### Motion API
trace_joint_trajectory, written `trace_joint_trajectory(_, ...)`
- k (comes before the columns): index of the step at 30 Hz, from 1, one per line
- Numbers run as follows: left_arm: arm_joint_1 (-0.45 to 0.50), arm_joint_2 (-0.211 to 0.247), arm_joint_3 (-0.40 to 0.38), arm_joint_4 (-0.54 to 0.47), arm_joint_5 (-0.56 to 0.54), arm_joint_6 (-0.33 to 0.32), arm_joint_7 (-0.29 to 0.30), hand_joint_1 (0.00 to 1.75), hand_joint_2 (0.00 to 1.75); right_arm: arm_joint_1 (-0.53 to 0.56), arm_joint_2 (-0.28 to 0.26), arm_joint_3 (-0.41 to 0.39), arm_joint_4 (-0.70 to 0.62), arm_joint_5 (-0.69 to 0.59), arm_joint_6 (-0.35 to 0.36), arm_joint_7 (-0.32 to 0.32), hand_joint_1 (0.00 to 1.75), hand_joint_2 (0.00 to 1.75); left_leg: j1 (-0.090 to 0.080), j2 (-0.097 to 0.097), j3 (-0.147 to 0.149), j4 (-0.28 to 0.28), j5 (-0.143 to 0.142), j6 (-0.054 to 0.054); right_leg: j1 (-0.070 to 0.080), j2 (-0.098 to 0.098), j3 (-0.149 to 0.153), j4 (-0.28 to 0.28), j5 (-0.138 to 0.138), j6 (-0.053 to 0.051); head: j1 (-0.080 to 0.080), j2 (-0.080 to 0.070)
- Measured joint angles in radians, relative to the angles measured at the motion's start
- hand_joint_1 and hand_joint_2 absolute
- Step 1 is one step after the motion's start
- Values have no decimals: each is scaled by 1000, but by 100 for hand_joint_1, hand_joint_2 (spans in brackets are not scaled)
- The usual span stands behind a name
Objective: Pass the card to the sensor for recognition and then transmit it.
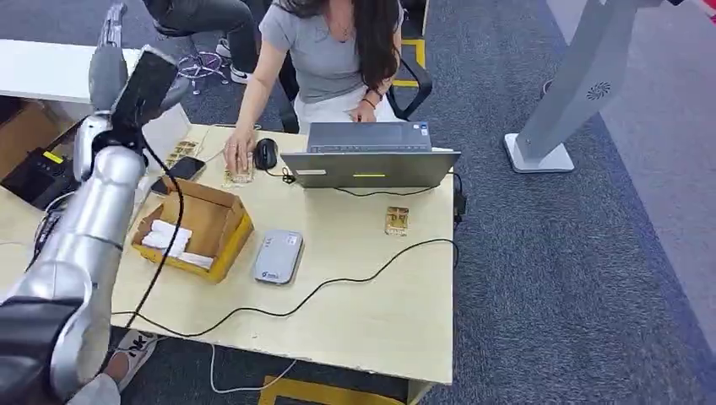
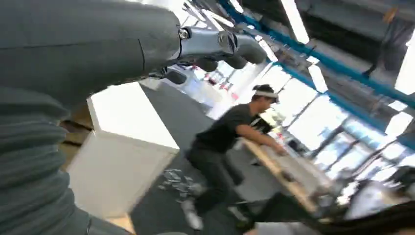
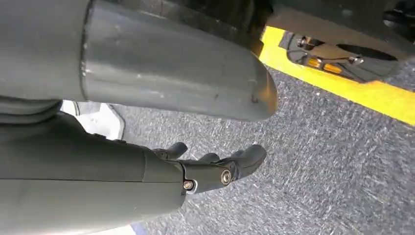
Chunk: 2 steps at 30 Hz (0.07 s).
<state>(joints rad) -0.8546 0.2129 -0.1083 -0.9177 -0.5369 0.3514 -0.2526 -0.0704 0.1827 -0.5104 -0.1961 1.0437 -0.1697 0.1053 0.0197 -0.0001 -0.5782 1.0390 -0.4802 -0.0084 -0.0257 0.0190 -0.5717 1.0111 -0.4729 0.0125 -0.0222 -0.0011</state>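
On the light wooden table (image 1: 371, 312) a grey card reader (image 1: 279, 256) lies flat near the middle. One gold card (image 1: 397, 219) lies to its right, in front of the laptop. A second gold card (image 1: 239, 176) lies under a seated person's hand (image 1: 237, 156), with more cards (image 1: 181, 152) at the far left corner. My left hand (image 1: 106, 59) is raised high above the table's left end. Its fingers (image 2: 220, 46) are loosely apart and hold nothing. My right hand (image 3: 215, 166) hangs over dark carpet, fingers spread, holding nothing.
An open cardboard box (image 1: 192, 228) with white items stands left of the reader. A laptop (image 1: 371, 156), a mouse (image 1: 265, 153) and a phone (image 1: 179, 173) lie at the back. A black cable (image 1: 321, 287) crosses the table. A white kiosk stand (image 1: 583, 84) is on the right.
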Motion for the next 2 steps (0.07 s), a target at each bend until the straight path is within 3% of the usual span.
trace_joint_trajectory(2,93,-5,41,-101,87,0,-30,0,175,5,0,-7,0,-2,-6,0,0,0,0,0,-2,0,0,0,0,0,-1,0,0,0,2,0)
